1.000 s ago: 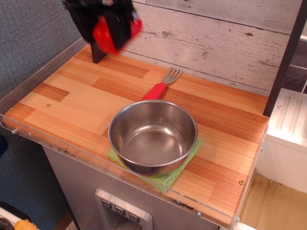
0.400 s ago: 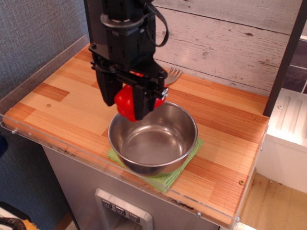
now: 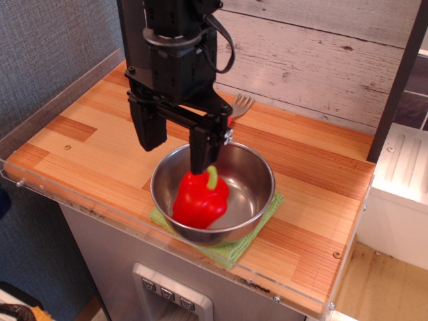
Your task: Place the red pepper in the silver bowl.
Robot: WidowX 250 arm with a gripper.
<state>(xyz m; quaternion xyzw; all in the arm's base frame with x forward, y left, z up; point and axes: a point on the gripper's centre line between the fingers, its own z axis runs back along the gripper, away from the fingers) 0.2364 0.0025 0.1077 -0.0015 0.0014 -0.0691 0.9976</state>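
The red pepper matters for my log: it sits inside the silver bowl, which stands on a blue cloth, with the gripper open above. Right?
One detail is off: the cloth under the silver bowl is green, not blue, as the observation.image view shows. The red pepper does sit inside the bowl, and the gripper is open above it.

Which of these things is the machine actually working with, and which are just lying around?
Part of the job: red pepper, silver bowl, gripper.
Just lying about: fork, green cloth under the bowl.
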